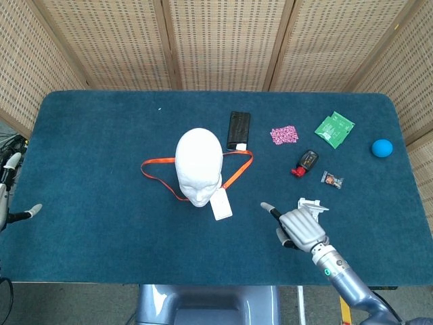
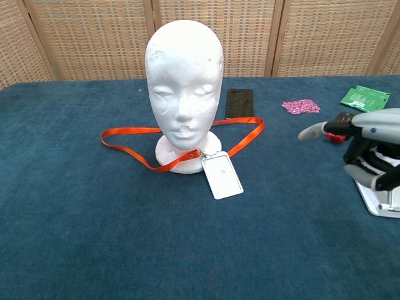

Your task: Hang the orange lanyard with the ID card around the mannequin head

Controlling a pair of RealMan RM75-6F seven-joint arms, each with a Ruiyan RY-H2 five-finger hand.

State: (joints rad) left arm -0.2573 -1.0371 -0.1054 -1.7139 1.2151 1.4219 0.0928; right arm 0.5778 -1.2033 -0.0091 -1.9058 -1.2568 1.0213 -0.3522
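Observation:
The white mannequin head point(image 1: 198, 162) point(image 2: 184, 81) stands upright mid-table. The orange lanyard point(image 1: 157, 179) point(image 2: 128, 133) lies on the cloth looped around its base, with the white ID card point(image 1: 221, 204) point(image 2: 224, 175) flat in front of the base. My right hand point(image 1: 300, 227) point(image 2: 370, 149) hovers near the front edge, right of the card, holding nothing, index finger stretched toward the card and the other fingers loosely bent. Only spread fingertips of my left hand point(image 1: 9, 193) show at the far left edge, away from the lanyard and holding nothing.
A white plastic stand point(image 1: 312, 203) point(image 2: 377, 201) lies partly under my right hand. Behind it are a red-and-black item point(image 1: 306, 162), a small wrapper point(image 1: 331, 179), a pink packet point(image 1: 284, 135), a green packet point(image 1: 334, 129), a blue ball point(image 1: 382, 147) and a black phone point(image 1: 238, 130).

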